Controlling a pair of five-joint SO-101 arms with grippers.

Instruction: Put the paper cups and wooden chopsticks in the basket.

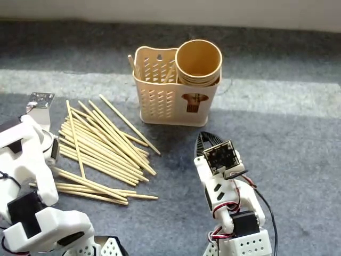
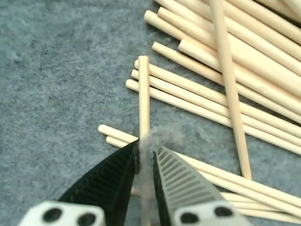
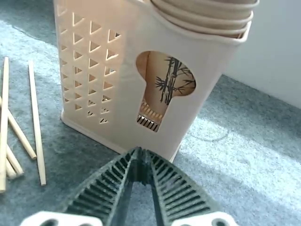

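Basket: cream, patterned with rows of triangular cut-outs; paper cups: tan, one showing a dark bamboo print through the basket's window; chopsticks: pale wood; worktop: grey, crossed by a lighter band; left claw and right claw: black, ribbed; arm housings: white.

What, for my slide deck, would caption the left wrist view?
The left hand shut on one wooden chopstick beside the loose chopsticks on grey carpet.
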